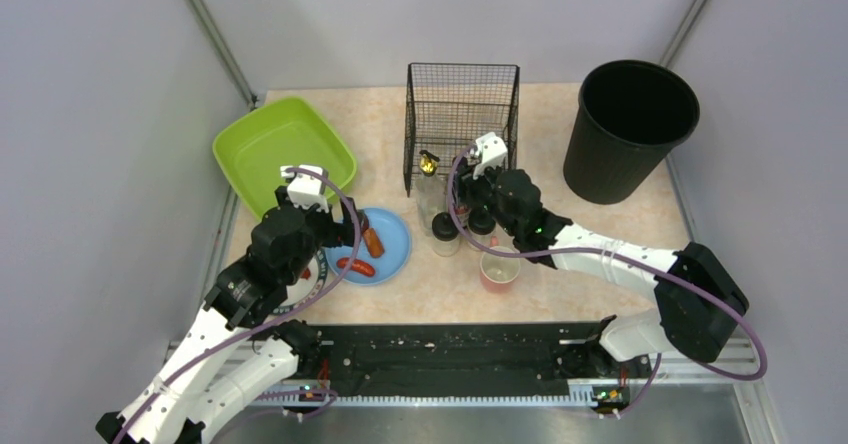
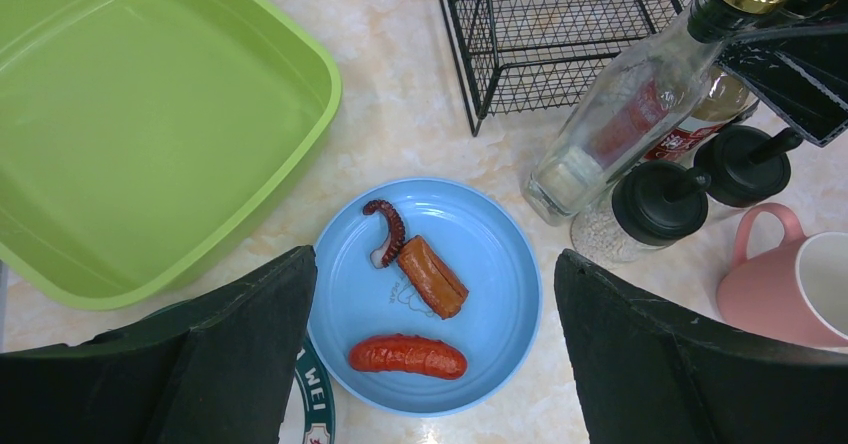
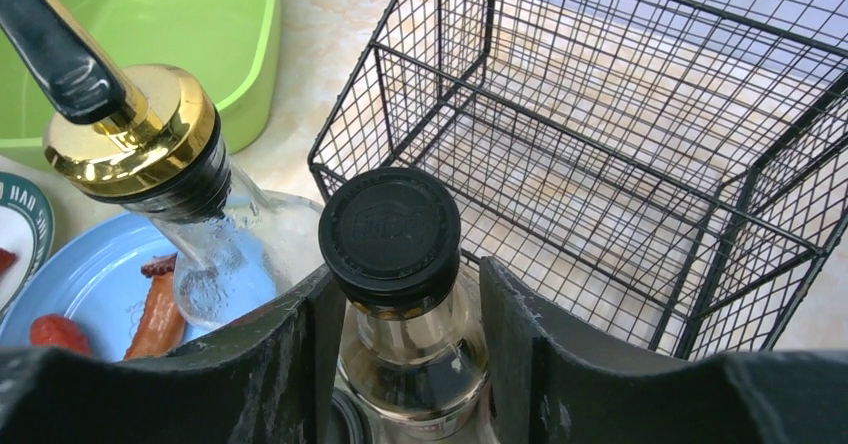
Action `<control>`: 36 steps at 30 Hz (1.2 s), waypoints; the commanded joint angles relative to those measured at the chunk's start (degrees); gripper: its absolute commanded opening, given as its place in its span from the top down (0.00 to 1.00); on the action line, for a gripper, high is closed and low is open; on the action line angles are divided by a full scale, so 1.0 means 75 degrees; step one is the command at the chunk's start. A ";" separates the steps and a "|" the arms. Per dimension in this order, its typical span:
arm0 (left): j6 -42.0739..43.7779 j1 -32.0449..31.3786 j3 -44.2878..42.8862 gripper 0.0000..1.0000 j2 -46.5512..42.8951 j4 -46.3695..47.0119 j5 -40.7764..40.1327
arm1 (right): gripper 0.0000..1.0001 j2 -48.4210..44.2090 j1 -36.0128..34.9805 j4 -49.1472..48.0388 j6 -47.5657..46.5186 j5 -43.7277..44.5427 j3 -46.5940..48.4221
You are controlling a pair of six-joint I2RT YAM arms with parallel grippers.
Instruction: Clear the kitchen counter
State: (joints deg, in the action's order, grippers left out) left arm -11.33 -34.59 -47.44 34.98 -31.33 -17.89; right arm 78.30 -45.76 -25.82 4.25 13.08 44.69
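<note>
Count: 1 bench (image 1: 440,294), 1 lime-green tub (image 1: 270,149), 1 black wire basket (image 1: 462,114), 1 black bin (image 1: 610,169), 1 pink mug (image 1: 499,267). 2 plates: blue plate (image 2: 490,264), and a white plate w/ green rim (image 2: 315,399) mostly hidden under the L arm. On the blue plate are 3 food bits: whole red sausage (image 2: 407,356), cut sausage piece (image 2: 432,277), curled tentacle (image 2: 388,229). 4 glass containers stand close together in front of the basket: gold-topped clear bottle (image 2: 620,114), black-capped bottle (image 3: 392,229), 2 clear jars w/ black lids (image 2: 660,202).

The bench is rectangular, w/ its long axis running left-right across the top view. It fills the mid frame between grey walls, w/ the black rail strip (image 1: 460,359) along its near edge by the arm bases. The surface is flat, beige-pink w/ mottled stone-look veining, and slightly glossy. The tub sits far-left, the basket far-centre, the bin far-right. The blue plate is near-left, the mug near-centre.

L gripper (image 2: 435,264): fingers spread wide, nothing between them, hanging above the blue plate.

R gripper (image 3: 405,274): part-closed around the black-capped bottle just below its cap. The pads don't yet touch the glass on both sides. The bottle is upright, next to the gold-topped one.
</note>
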 commanded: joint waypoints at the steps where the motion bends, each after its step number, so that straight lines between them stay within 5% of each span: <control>1: 0.0084 0.0001 0.0035 0.07 -0.0065 0.0220 -0.0056 | 0.51 0.0032 -0.0124 -0.0582 -0.0222 0.0296 0.0288; 9: 0.0091 0.0002 0.0037 0.07 -0.0048 0.0227 -0.0015 | 0.64 0.0170 -0.0217 -0.0808 -0.0416 0.0389 0.0279; 16: 0.0078 0.0003 0.0037 0.07 -0.0063 0.0212 -0.0027 | 1.00 0.0187 -0.0301 -0.0967 -0.0688 0.0540 0.0355; 36: 0.0093 0.0002 0.0048 0.07 -0.0186 0.0205 0.0001 | 1.00 -0.0668 -0.0319 -0.1171 -0.0788 0.0504 0.0660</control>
State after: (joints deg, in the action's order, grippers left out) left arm -11.33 -34.59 -47.44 33.95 -31.33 -17.87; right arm 78.48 -47.51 -27.62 -0.05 16.43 44.80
